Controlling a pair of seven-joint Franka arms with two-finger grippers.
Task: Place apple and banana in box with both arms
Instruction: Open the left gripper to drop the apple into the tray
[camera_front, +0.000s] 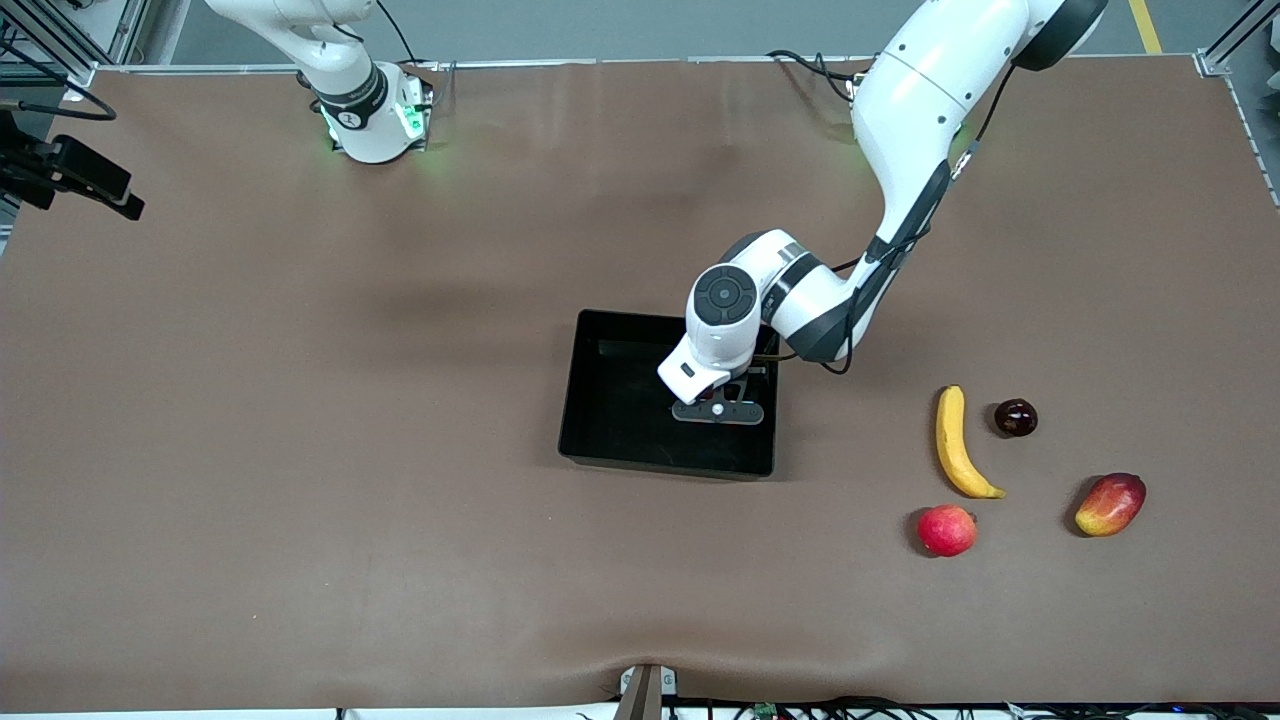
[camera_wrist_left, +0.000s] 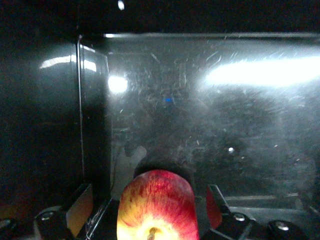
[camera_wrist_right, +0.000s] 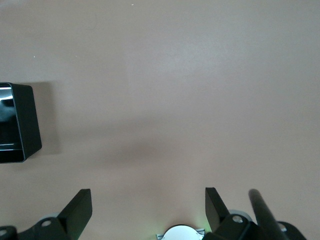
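Note:
The apple, red with yellow streaks, lies on the floor of the black box. It sits between the spread fingers of my left gripper, with a gap on each side. In the front view my left gripper is low inside the box and hides the apple. The banana lies on the table toward the left arm's end, outside the box. My right gripper is open and empty high over bare table above its own base; its arm shows at the top left of the front view.
Near the banana lie a pink-red round fruit, a red-and-yellow oval fruit and a small dark fruit. A corner of the box shows in the right wrist view. The box wall stands close beside my left gripper.

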